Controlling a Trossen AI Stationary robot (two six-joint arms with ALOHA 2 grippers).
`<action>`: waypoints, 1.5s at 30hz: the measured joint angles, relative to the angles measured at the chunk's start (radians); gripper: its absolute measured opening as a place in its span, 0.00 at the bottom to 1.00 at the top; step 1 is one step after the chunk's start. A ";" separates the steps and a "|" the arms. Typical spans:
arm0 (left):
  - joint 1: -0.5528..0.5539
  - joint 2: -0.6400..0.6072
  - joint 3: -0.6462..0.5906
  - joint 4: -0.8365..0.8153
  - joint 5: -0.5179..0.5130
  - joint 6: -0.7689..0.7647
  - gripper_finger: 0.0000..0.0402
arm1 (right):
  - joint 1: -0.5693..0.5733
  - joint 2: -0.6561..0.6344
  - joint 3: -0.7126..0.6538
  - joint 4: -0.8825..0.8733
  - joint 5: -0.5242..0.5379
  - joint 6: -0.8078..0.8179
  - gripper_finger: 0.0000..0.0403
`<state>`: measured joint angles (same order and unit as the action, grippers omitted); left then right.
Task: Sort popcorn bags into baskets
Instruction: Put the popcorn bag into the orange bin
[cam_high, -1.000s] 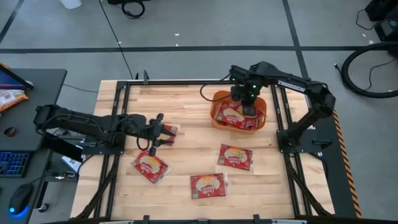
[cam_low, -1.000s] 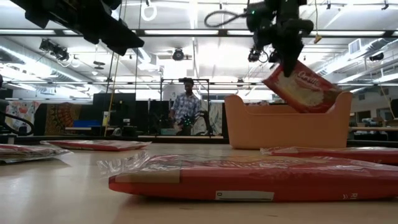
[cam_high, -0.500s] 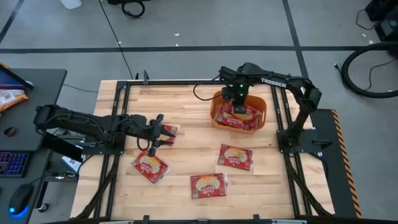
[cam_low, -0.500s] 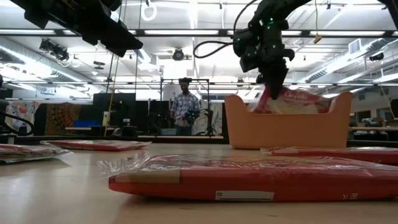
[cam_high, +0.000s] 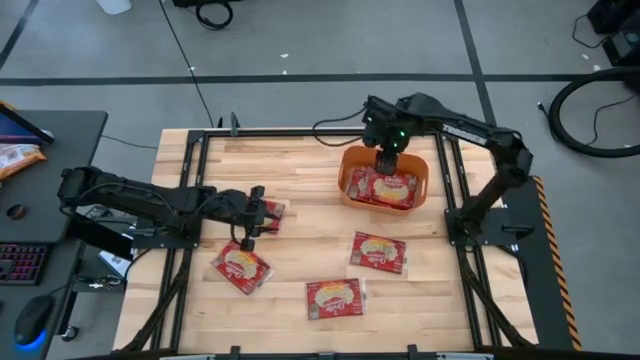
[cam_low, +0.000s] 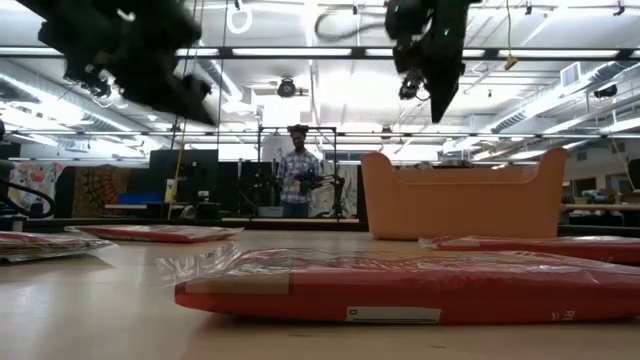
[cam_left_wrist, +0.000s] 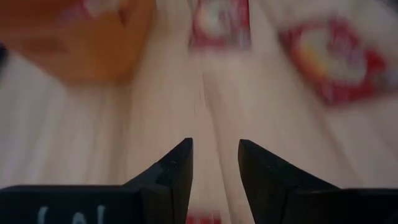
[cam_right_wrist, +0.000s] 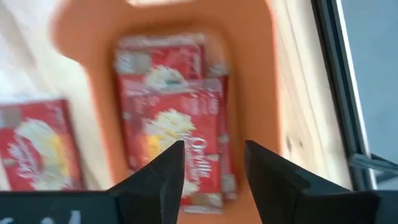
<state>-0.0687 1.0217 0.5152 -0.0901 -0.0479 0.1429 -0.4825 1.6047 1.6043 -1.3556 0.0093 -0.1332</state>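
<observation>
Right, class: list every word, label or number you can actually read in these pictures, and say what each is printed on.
"Orville": white script on the top popcorn bag inside the orange basket, right wrist view; blurred, so a probable reading.
Lettering on the loose popcorn bags on the table: too small to read.
White marks on the wrist-view gripper bodies: cut off, unreadable.

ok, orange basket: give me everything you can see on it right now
The orange basket looks like plastic: a rounded-rectangular tub with low walls and end walls rising higher than its long sides, as the low view shows. It stands upright on the wooden table, toward its far right part. Red popcorn bags lie flat inside, overlapping. The right gripper hangs open above its far rim, touching nothing. One loose bag lies on the table nearby, apart from the basket.
</observation>
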 joint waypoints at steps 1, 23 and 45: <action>-0.001 0.006 0.000 -0.050 0.000 0.000 0.33 | 0.021 -0.025 -0.023 0.029 0.000 0.017 0.42; -0.125 0.240 0.002 -0.343 -0.278 -0.023 0.43 | 0.442 -0.217 -0.490 0.772 0.163 0.157 0.42; -0.250 0.429 0.008 -0.378 -0.530 -0.035 0.38 | 0.514 -0.217 -0.631 1.024 0.160 0.130 0.42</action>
<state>-0.3187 1.4509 0.5228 -0.4682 -0.5782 0.1081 0.0318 1.3872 0.9738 -0.3316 0.1698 -0.0036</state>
